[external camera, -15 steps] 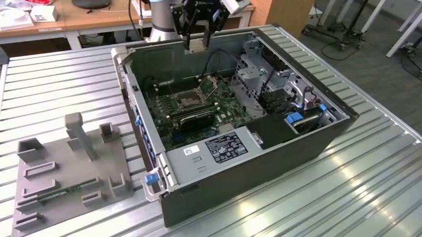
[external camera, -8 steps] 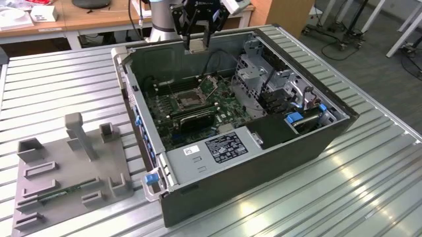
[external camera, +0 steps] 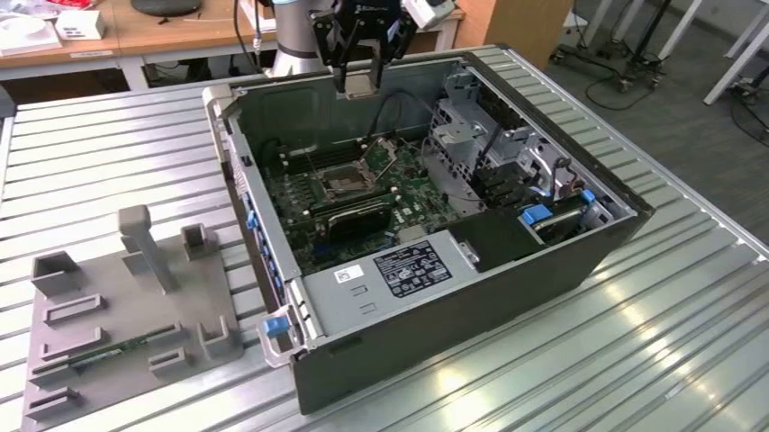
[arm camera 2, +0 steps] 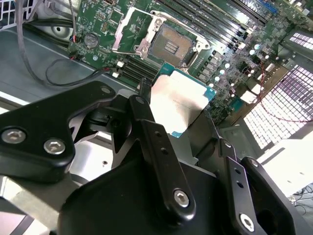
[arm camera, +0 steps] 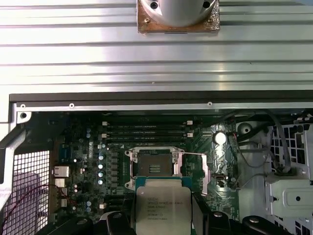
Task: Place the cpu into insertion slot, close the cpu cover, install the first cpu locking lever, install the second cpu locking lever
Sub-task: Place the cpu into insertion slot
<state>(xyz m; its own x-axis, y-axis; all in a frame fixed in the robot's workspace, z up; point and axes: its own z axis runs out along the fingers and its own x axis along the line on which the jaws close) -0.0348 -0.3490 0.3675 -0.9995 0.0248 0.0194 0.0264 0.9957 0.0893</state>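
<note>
**Held high: the cpu in the gripper over an open computer case**

Black fingers clamped on opposite edges of the cpu, its dull silver top turned toward the camera in both wrist views. Chip in the air near the case's far rim, well apart from the green motherboard below. On that board, the insertion slot: bare, dark-centred, silver-rimmed. Just beside it, the cpu cover, a silver frame swung up and open. Under the case, a ribbed metal desk; at the exterior view's left, a grey fixture tray lying flat on the same surface.
</note>
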